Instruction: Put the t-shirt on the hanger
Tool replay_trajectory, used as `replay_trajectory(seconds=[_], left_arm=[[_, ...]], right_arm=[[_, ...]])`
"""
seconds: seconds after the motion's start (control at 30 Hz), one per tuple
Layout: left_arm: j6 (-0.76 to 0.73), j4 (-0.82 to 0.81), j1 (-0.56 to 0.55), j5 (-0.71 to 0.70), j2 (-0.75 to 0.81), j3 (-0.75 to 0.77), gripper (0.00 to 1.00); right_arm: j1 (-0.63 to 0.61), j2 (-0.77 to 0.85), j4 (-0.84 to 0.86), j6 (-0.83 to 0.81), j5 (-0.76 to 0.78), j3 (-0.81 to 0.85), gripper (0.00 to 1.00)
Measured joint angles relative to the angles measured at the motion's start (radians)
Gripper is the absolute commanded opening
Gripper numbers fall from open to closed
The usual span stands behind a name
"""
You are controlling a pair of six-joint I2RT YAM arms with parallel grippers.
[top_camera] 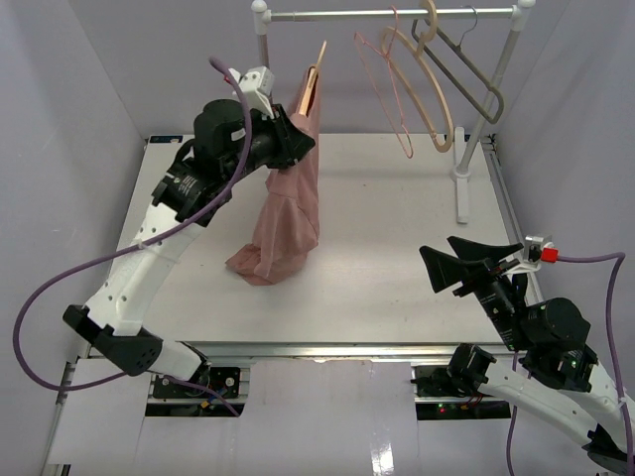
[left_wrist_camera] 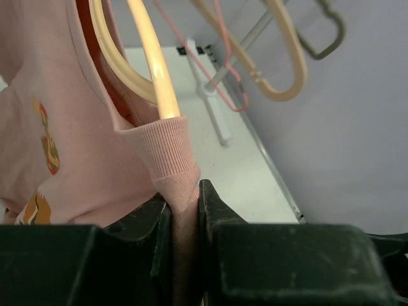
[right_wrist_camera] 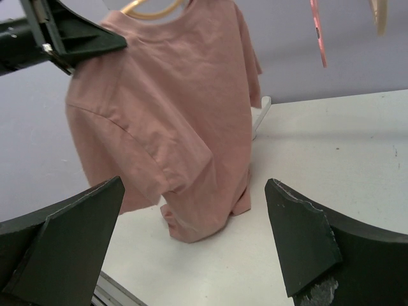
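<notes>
The left gripper (top_camera: 294,134) is raised over the table, about midway across. Its jaws are clamped narrow on the ribbed collar of the t-shirt (top_camera: 288,213), and the left wrist view shows the rib pinched flat between the two fingers. The shirt hangs from that pinch with its long axis close to vertical, collar up and hem bunched on the table below.

The hanger (top_camera: 315,84) sits in the neck opening just above and beyond the pincer, touching the cloth. Its visible limb rises steeply out of the collar, leaning slightly right, so its long axis stands nearer upright than level. Where its hook points cannot be made out.

Further right, the rail (top_camera: 387,14) carries a pink wire hanger (top_camera: 382,89), a second beige hanger (top_camera: 429,94) and a grey hanger (top_camera: 476,84), all apart from the shirt. Farthest right, the right gripper (top_camera: 474,266) is spread wide and holds nothing, facing the shirt from well apart.

The left arm is plainly the nearer. The coming move likely turns on levelling the hanger inside the shoulders, with the right pincer reaching leftward for the free side.
</notes>
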State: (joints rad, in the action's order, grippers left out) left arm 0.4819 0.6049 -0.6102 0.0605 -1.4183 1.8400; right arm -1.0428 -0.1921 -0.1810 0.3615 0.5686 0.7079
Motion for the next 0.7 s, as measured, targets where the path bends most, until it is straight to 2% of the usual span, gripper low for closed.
replay_trajectory(seconds=[0.17,0.7], left_arm=[[0.027,-0.02,0.019,0.005,-0.055,-0.055,0.0],[0.111,-0.356,0.206,0.138,-0.132,-0.063,0.0]], right_arm=[[0.0,0.01,0.0,-0.003,0.0,-0.009,0.98],[0.0,0.07,0.0,-0.023,-0.004,-0.053,0.98]])
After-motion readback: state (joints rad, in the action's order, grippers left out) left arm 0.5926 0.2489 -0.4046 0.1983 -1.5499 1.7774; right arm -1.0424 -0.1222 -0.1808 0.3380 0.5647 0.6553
